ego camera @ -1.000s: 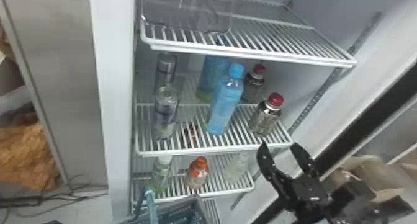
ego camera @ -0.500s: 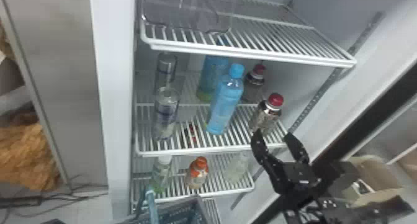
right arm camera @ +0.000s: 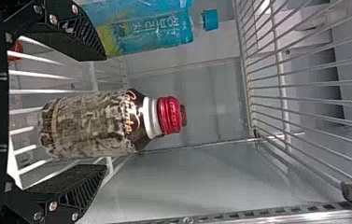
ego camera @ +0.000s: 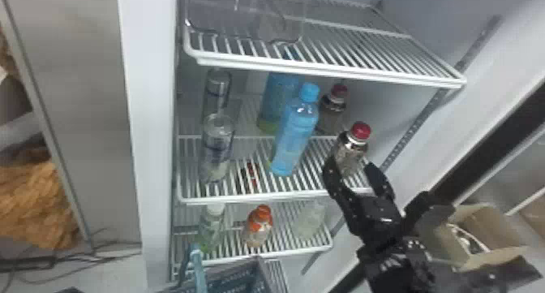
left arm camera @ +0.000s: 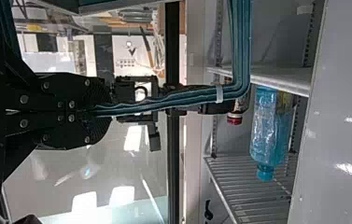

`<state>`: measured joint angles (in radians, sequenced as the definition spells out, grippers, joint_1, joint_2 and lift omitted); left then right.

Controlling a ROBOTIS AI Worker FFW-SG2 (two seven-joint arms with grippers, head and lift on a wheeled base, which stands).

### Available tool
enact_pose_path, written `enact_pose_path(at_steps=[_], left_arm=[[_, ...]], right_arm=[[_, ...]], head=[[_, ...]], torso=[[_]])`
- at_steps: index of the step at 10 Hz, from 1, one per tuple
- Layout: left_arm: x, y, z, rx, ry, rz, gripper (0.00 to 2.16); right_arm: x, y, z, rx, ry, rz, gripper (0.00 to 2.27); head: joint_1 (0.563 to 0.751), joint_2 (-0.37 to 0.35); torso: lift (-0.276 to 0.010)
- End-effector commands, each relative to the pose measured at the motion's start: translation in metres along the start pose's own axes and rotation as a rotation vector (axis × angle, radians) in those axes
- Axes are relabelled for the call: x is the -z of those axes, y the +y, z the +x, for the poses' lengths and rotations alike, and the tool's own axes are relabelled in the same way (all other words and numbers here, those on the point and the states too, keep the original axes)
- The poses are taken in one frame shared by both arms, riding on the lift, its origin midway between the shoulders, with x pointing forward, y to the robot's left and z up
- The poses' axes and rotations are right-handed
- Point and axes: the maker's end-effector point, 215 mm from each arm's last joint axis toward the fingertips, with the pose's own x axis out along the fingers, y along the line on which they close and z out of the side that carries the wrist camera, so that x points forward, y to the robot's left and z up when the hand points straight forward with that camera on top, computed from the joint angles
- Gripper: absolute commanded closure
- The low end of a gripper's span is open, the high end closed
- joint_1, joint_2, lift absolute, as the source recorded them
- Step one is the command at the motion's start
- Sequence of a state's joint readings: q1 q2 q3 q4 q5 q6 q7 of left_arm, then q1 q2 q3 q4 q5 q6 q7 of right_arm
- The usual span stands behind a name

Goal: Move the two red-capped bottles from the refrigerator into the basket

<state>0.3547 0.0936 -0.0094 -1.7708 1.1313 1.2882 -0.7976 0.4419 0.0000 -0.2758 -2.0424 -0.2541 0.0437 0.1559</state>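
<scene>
Print marks the red-capped bottle (right arm camera: 89, 123) and the blue bottle (right arm camera: 148, 30).

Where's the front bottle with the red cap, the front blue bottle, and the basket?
Front red-capped bottle (ego camera: 349, 153): head view, on its body below the cap.
Front blue bottle (ego camera: 294, 130): head view, middle of its side.
Basket (ego camera: 240, 277): head view, on its wall.

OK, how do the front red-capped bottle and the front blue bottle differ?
The front red-capped bottle is shorter than the front blue bottle. Its body is mottled brown, the blue bottle's blue. It is between the right gripper's open fingers, the blue bottle outside them. Both stand upright on one shelf.
</scene>
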Motion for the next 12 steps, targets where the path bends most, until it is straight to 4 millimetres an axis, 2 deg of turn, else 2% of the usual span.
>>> enact_pose_path(at_steps=[1,7,9,12], left_arm=[[0.001,0.001,-0.001,-0.001,-0.002,-0.003,1.20],[0.000,0.000,-0.003,-0.001,-0.005,-0.004,1.20],[0.001,0.001,-0.005,-0.003,-0.008,-0.007,1.20],[0.000,0.001,-0.005,-0.003,-0.009,-0.004,1.20]], right_arm=[[0.001,-0.001,0.005,0.010,0.013,-0.002,0.20],[0.013,-0.005,0.030,0.027,0.033,0.037,0.20],[0.012,-0.010,0.033,0.042,0.038,0.027,0.20],[0.011,-0.010,0.049,0.033,0.061,0.022,0.20]], head=[[0.695,-0.350],[0.695,-0.350],[0.695,-0.350],[0.695,-0.350]], torso=[[0.000],[0.000],[0.000],[0.000]])
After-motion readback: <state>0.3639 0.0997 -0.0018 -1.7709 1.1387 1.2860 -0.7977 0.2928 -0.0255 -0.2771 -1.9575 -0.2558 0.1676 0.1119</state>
